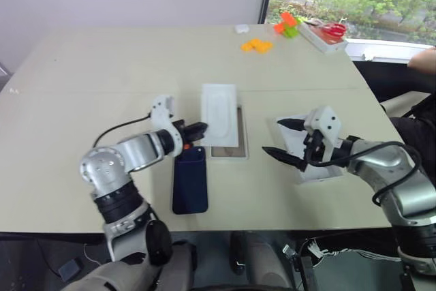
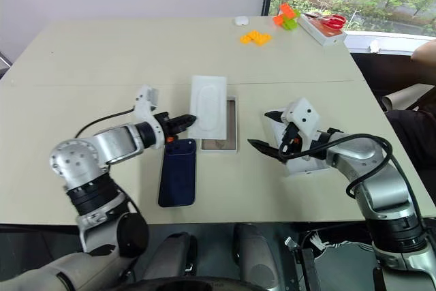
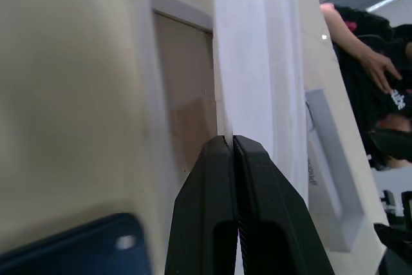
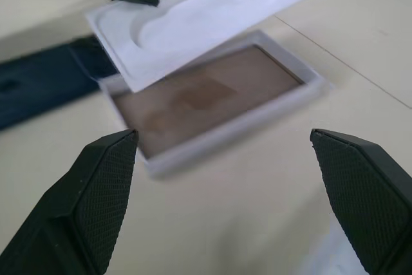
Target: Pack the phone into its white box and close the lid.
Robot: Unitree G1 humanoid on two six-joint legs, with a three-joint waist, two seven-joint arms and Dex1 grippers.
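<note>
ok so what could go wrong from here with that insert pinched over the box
1. The left gripper pinches the white moulded insert only at one edge, so it may slip and drop back onto the white box, covering the floor again.
2. The phone lies right beside the left gripper; a swing of that arm could knock it askew.
3. The right gripper hangs open above the lid and could nudge it toward the table edge.

The left pincer (image 3: 233, 149) pinches the white moulded insert's (image 3: 257, 69) edge above the white box (image 3: 151, 82).
</note>
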